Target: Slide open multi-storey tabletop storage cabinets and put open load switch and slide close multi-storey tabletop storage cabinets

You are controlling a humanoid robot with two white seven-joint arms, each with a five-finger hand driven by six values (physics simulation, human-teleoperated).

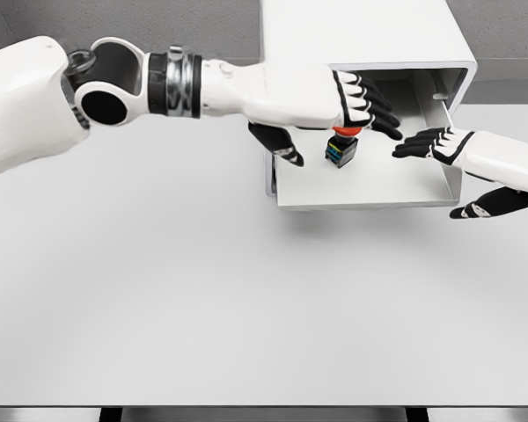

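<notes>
So the small black load switch (341, 149) with its red cap and coloured side bits sits inside the pulled-out drawer (370, 189) of the white boxy cabinet (361, 31) at the worktop's (246, 299) far edge, left hand (356, 104) open above it, right hand (440, 145) spread flat at the drawer's right side.

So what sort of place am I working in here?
Probably a simulated test bench, not a real room: a bare white table, one white storage cabinet with its drawer slid open, and a plain grey backdrop.
</notes>
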